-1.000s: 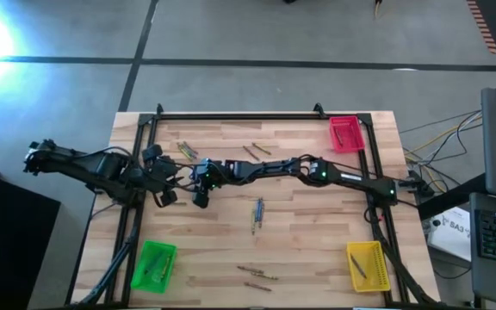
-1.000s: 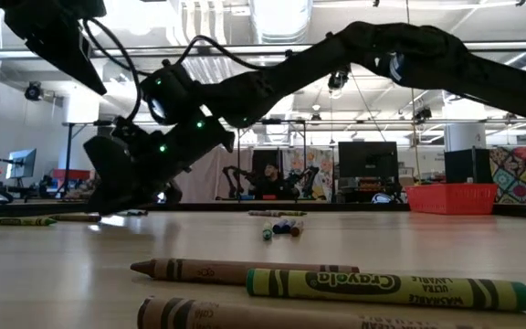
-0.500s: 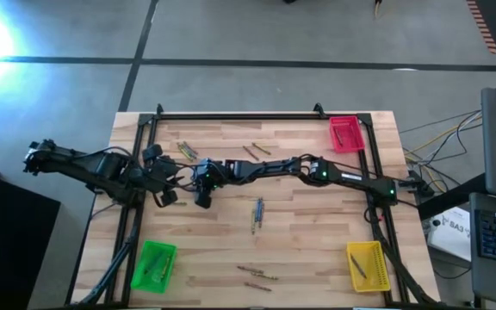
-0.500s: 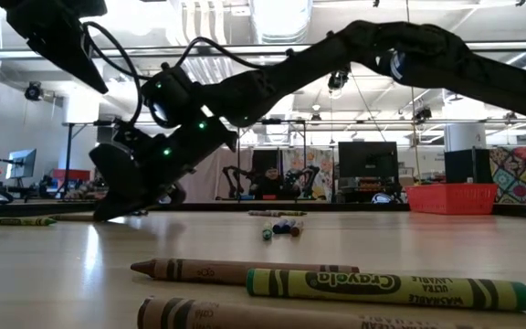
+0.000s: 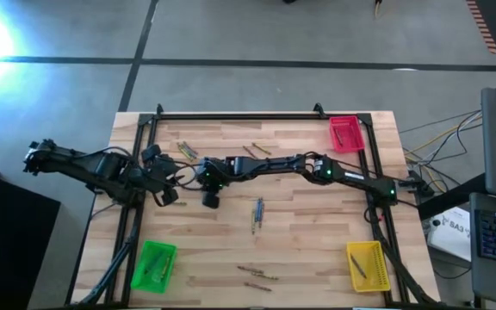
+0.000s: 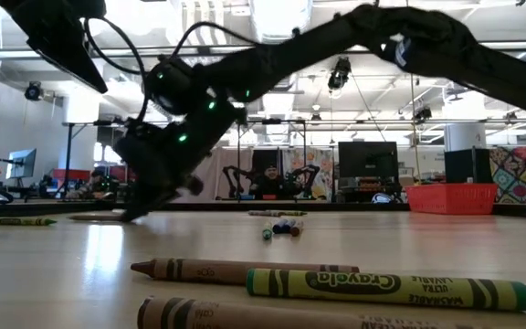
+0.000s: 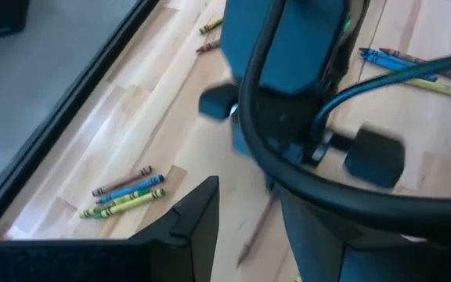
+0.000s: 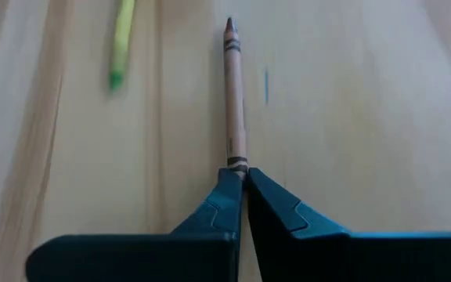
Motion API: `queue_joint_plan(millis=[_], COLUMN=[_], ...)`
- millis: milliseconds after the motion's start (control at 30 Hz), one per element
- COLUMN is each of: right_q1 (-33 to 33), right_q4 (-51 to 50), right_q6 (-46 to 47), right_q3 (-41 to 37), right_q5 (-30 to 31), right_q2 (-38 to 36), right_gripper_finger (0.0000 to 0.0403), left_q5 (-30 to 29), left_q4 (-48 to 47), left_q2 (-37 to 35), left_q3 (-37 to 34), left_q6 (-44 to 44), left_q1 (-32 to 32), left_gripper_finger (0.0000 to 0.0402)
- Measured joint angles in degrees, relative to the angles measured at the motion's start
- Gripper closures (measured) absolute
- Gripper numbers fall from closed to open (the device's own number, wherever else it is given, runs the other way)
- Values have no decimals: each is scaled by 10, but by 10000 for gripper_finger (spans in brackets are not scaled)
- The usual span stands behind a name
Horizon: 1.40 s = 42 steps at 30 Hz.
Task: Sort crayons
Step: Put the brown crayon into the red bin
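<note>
At the left edge of the surface (image 5: 317,198) the left gripper (image 5: 164,186) hovers high over the wood, its fingers apart and holding nothing. Below it, at the near-left corner, the green tray (image 5: 152,265) already has crayons in it. Just right of the left gripper, the right gripper (image 8: 239,186) has reached far across to the left-centre of the surface, its fingers together, clamped on the butt end of a brown crayon (image 8: 233,102) that points straight out ahead, close above the wood. A yellow-green crayon (image 8: 120,43) lies loose beside it. Further right, a loose cluster of crayons (image 5: 257,213) lies mid-surface, another three (image 5: 257,274) near the front edge, and more (image 5: 186,151) towards the back. The red tray (image 5: 344,133) sits at the far-right corner, the yellow tray (image 5: 366,263) at the near-right.

The step in hand looks like the pick-up of the brown crayon. The next move calls for lifting it clear without letting it swivel in so short a grip, then carrying it to the tray that suits it; which tray takes brown cannot be told.
</note>
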Motion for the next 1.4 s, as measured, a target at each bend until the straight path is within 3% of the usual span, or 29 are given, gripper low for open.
queue_joint_plan(millis=[167, 267, 567, 800, 933, 1133, 1267, 1400], right_q1=[15, 30, 41, 40, 32, -22, -76, -128], right_q4=[-180, -225, -104, -119, -156, -197, -199, -197], right_q6=[-45, -48, 49, 202, 306, 408, 432, 440], right_q3=[-25, -82, -414, -636, -718, -824, -886, -927], right_q5=[52, 82, 101, 266, 342, 388, 391, 392], right_q2=[-58, -108, -360, -586, -705, -833, -881, -901], right_gripper_finger=[394, 394, 394, 394, 394, 394, 394, 394], left_q5=[4, -3, -4, -5, -19, -66, -111, -115], left_q4=[1, 13, 183, 309, 374, 463, 543, 617], left_q2=[-3, -4, 11, 49, 83, 148, 190, 226], left_q3=[-13, -38, -158, -202, -217, -223, -224, -224], left_q6=[-27, -41, -51, -22, 13, 24, 48, 97], left_q1=[-5, -9, -10, -10, -9, -6, -4, 3], left_gripper_finger=[280, 280, 280, 280, 280, 280, 280, 280])
